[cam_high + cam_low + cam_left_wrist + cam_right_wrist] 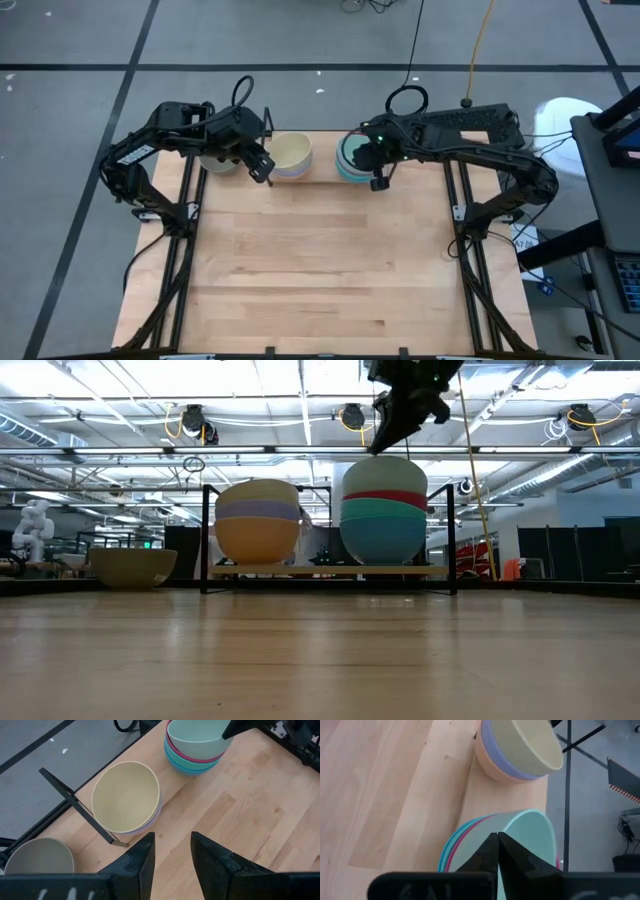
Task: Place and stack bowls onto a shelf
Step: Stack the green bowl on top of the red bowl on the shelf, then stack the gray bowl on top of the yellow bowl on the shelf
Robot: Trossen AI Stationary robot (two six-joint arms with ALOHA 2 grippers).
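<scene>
Two bowl stacks [291, 156] fill the shelf [330, 571]; right tool [379, 183] closed empty, left tool [262, 171] apart.

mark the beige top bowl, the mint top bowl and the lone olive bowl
beige bowl [125, 796], left wrist view, inside floor
mint bowl [384, 473], low view, outer wall
olive bowl [133, 566], low view, outer wall

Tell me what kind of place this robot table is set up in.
Probably a large lab or industrial workshop: the low view shows an open ceiling with pipes and strip lights, a small white humanoid robot in the background, and cable reels hanging overhead.
</scene>
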